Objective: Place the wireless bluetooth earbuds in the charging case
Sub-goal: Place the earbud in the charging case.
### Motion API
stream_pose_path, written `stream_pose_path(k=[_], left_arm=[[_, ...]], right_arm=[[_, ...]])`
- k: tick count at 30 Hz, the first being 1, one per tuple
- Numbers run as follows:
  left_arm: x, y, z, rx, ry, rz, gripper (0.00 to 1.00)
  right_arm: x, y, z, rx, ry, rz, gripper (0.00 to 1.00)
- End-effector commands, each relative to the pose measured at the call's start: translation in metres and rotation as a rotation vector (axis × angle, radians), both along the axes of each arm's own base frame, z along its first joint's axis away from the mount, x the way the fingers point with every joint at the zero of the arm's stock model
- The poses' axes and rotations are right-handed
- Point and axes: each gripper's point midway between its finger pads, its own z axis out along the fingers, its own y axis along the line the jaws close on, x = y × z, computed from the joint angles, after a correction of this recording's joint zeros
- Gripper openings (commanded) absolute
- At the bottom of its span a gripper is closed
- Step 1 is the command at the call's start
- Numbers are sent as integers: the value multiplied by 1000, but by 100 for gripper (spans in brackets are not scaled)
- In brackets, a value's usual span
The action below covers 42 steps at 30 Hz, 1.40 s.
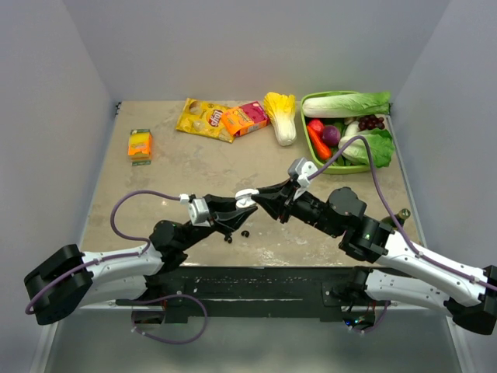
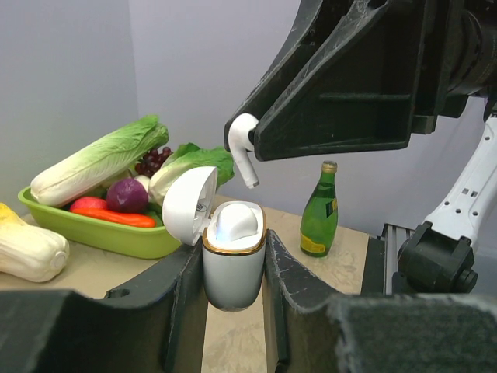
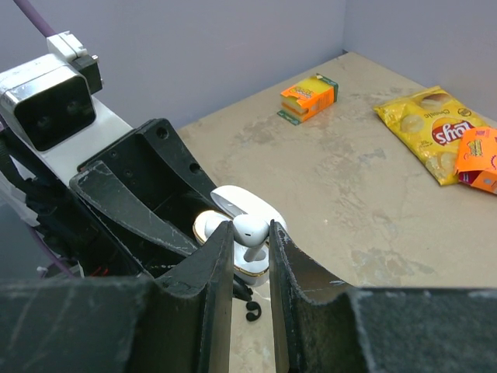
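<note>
From the top view I can barely separate things. The left tool (image 1: pixel 237 208) and right tool (image 1: pixel 260 198) meet at mid-frame above the surface (image 1: pixel 178 167), and the white pieces between them merge into one pale blob. Just below them on the surface lies a black speck (image 1: pixel 245 233), with a second dark speck to its left. Both are too small for me to read their shape.

The left wrist view is clearer. My left tool is clamped on the white charging case (image 2: pixel 233 268), whose lower half shows between the fingers. The case stands upright with its lid swung open toward the left of the frame, and a seated bud (image 2: pixel 235 221) is already in it.

My right tool is pinched on the white earbud (image 2: pixel 244 148) at upper centre, with part of the head tucked behind the black finger. Its long axis runs nearly vertical, stem pointing down and slightly right. It hangs above the case opening without touching it.

In the right wrist view the fingers cover most of the case.
</note>
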Motion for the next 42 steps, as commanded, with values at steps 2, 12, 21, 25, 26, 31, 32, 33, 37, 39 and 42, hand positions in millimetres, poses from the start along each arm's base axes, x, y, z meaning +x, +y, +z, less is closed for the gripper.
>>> stream_pose_path(k=[2, 12, 21, 25, 26, 31, 32, 33, 37, 39, 42], left_arm=[[-23, 25, 89, -267, -232, -5, 0], [-26, 23, 94, -278, -240, -19, 0], [-27, 23, 100, -283, -250, -16, 0], [-24, 23, 101, -286, -246, -7, 0], [-23, 23, 101, -286, -244, -4, 0], [-20, 21, 104, -289, -237, 0, 0], [-20, 21, 104, -290, -235, 0, 0], [-20, 20, 105, -290, -234, 0, 0], [-18, 19, 106, -290, -227, -1, 0], [-18, 18, 105, -288, -225, -1, 0], [-18, 18, 106, -288, -225, -1, 0]], right_arm=[[2, 0, 0, 4, -12, -13, 0], [5, 3, -1, 2, -7, -22, 0], [2, 3, -6, -6, 1, -7, 0], [-2, 3, -7, -2, 3, 13, 0], [-3, 3, -8, -3, 5, 15, 0], [-4, 3, -11, -7, 4, 18, 0], [-4, 3, -11, -9, 3, 19, 0], [-5, 4, -11, -8, 3, 21, 0], [-5, 6, -12, -11, 4, 29, 0], [-6, 6, -12, -11, 4, 32, 0], [-7, 6, -11, -10, 2, 36, 0]])
